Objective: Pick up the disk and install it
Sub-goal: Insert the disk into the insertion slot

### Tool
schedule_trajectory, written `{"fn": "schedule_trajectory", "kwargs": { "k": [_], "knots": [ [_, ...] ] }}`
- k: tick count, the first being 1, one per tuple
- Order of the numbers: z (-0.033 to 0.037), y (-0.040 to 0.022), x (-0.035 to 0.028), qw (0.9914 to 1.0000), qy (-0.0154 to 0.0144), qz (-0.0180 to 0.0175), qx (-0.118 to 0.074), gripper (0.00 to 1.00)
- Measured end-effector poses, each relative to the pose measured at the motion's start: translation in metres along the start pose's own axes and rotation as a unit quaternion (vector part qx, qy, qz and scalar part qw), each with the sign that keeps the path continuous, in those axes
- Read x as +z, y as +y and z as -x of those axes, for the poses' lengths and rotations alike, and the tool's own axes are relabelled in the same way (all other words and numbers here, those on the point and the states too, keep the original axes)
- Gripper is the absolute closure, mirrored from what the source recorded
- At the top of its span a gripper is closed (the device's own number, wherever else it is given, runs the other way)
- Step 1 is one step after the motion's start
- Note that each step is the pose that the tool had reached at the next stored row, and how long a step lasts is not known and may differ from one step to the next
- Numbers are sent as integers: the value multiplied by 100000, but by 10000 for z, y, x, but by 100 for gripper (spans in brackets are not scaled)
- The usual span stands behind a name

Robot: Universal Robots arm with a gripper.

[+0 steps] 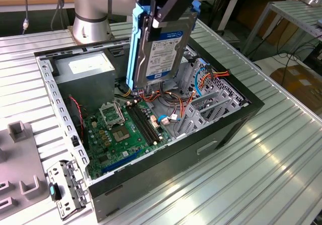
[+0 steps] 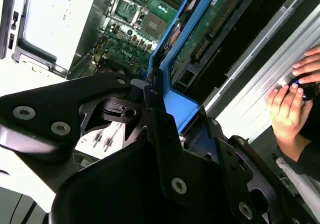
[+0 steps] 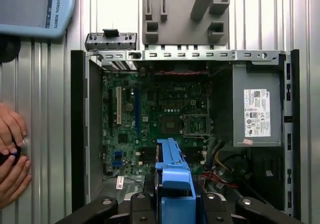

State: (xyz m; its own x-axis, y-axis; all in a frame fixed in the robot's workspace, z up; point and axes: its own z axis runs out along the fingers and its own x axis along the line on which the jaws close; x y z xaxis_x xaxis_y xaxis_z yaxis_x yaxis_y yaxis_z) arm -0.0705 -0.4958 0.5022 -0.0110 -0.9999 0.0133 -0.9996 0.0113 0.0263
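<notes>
In the exterior view, clamped the disk (image 1: pixel 160 54) by its upper end with the gripper (image 1: pixel 162 14), in the upper middle of the frame. Held it on edge, label toward the camera, well above the motherboard (image 1: pixel 121 132) in the open computer case (image 1: pixel 50 91) and clear of the cables. Probably turned upright to suit a narrow slot in the drive cage (image 1: pixel 211 104), just toward the exterior view's right.

In the second wrist view, pressed the black fingers (image 2: pixel 165 129) narrowly together on the disk's blue rails (image 2: pixel 167 43), circuit side facing sideways. Also caught a person's hand (image 2: pixel 289 103) resting on the table (image 2: pixel 250 88) beside the case.

In the first wrist view, looked straight down the disk's blue edge onto the motherboard.
</notes>
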Motion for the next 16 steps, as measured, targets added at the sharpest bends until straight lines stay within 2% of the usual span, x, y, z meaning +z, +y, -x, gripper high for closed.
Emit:
{"fn": "schedule_trajectory", "kwargs": {
  "k": [2, 5, 11, 12, 16],
  "knots": [
    [-3, -89, 0, 100000, 7, 0, -7, 63],
    [-11, -163, 0, 100000, 12, 1, -4, 63],
    [-94, -176, 4, 100000, 6, 1, -3, 63],
    [-149, -178, 6, 100000, 1, -2, -1, 63],
    [-259, -219, 12, 100000, 4, 0, 3, 63]
  ]
}}
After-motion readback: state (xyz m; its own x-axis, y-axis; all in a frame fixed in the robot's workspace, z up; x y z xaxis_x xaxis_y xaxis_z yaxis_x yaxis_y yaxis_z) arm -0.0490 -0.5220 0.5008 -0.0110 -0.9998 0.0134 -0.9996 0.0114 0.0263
